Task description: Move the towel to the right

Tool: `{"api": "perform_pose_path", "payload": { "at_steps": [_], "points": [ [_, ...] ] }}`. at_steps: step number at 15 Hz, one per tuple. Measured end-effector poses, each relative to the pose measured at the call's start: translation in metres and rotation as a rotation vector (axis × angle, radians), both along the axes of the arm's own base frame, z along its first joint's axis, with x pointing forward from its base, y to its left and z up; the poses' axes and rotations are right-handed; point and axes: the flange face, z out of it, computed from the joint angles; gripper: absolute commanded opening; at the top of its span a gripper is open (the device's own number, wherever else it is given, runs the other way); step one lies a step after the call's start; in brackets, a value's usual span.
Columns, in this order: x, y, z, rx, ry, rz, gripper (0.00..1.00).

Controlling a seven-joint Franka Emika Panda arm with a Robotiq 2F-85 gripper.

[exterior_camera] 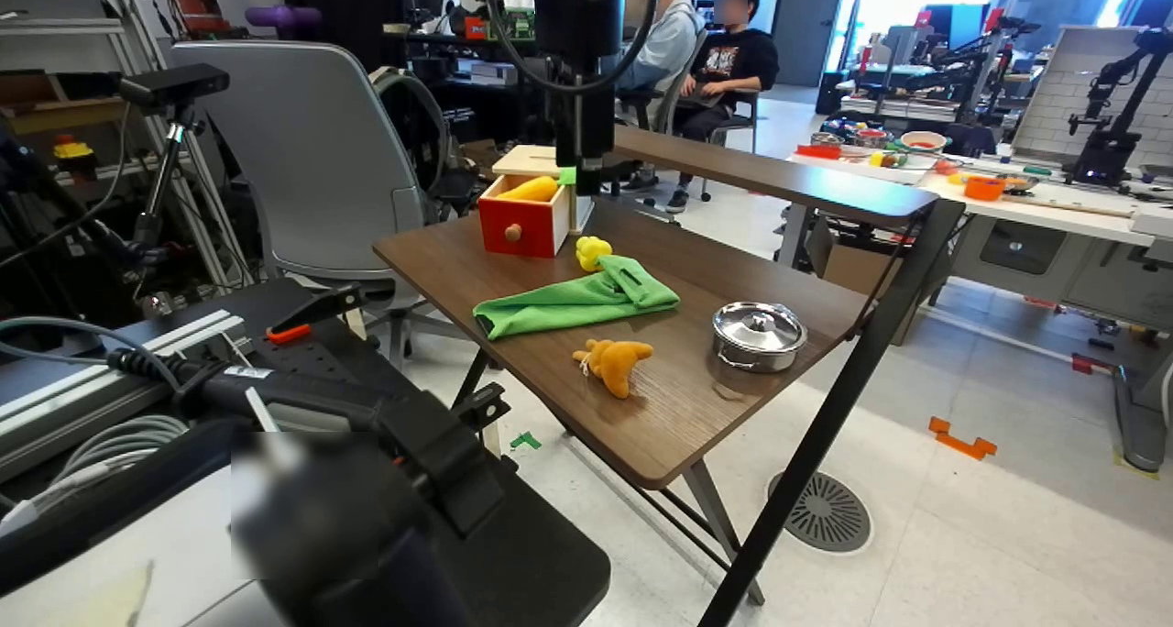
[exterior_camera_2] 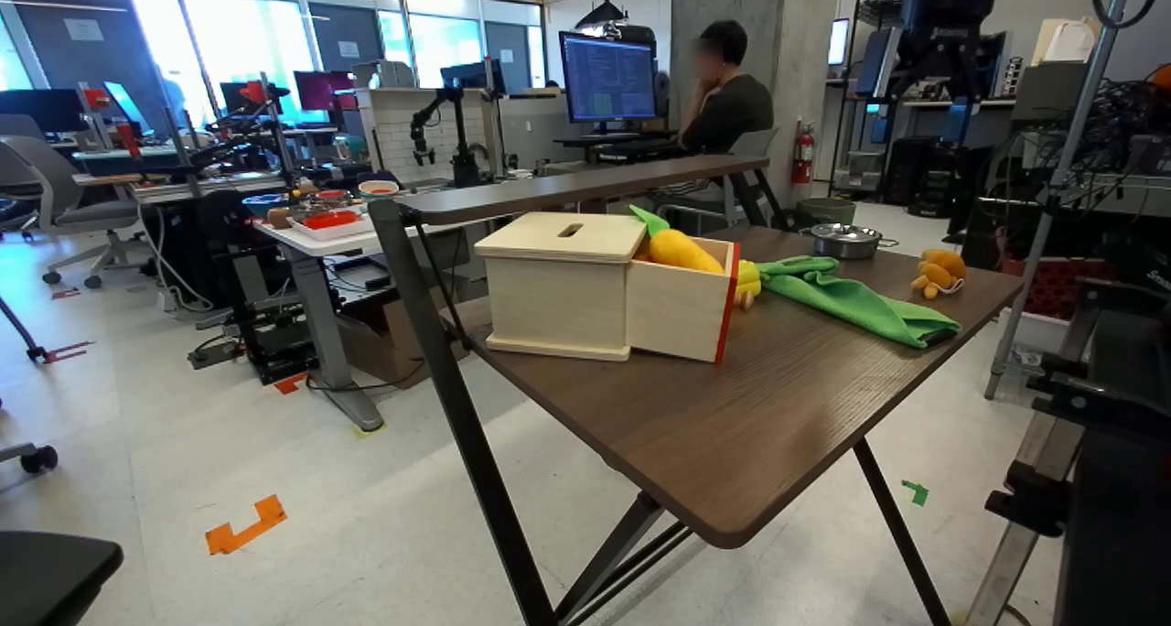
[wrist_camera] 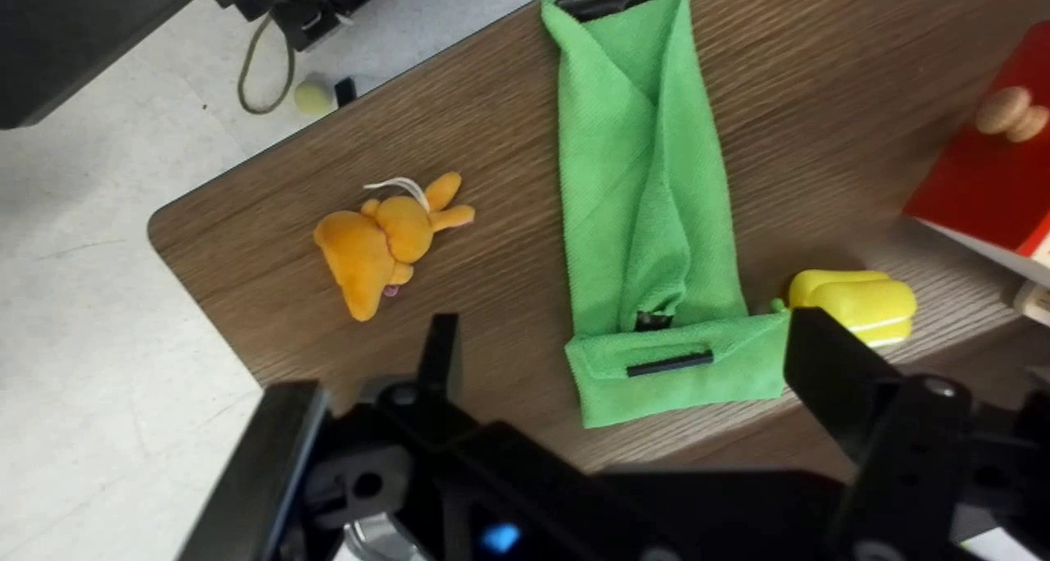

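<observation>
Spread fingers (wrist_camera: 837, 380) close to the camera, green towel (wrist_camera: 648, 216) on the table (wrist_camera: 492, 134)

In the wrist view, the two fingers are nearest to the camera. They enter from the bottom edge and stand wide apart from each other. The towel lies on the table, farther away; in the picture it occupies the space between the fingers and above them. Its folded end reaches close to the finger at the right of the picture. The towel is bright green, finely textured, and folded into a long strip with a raised crease along it. The far end is edged with black; black shows also on the folded end. The long axis runs almost straight from the top of the picture downward, and the folded end turns across to the right, toward the yellow toy (wrist_camera: 857, 298).

In an exterior view, the towel (exterior_camera: 568, 306) lies between the orange soft toy (exterior_camera: 617, 363) and the red drawer (exterior_camera: 530, 219). Its long axis goes from left to right, rising a little; the black-edged end points to the left. The fingers hang in the air, higher than the towel; from this angle I cannot tell their gap.

In an exterior view, the towel (exterior_camera_2: 860, 301) lies beyond the wooden box (exterior_camera_2: 553, 301). Its long axis slants down to the right, with the black-edged end near the edge of the table. The fingers hang at the upper right, and a gap between them is visible.
</observation>
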Motion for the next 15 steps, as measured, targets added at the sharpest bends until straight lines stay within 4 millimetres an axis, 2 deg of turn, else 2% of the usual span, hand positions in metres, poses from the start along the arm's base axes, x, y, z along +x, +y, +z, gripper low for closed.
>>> {"api": "perform_pose_path", "payload": {
  "at_steps": [3, 8, 12, 15],
  "points": [
    [-0.004, -0.009, -0.012, -0.049, -0.027, -0.079, 1.00],
    [-0.003, -0.015, -0.055, -0.047, -0.036, -0.342, 1.00],
    [0.003, -0.021, -0.087, -0.042, -0.074, -0.556, 1.00],
    [0.015, -0.021, -0.108, -0.018, -0.071, -0.698, 1.00]
  ]
}}
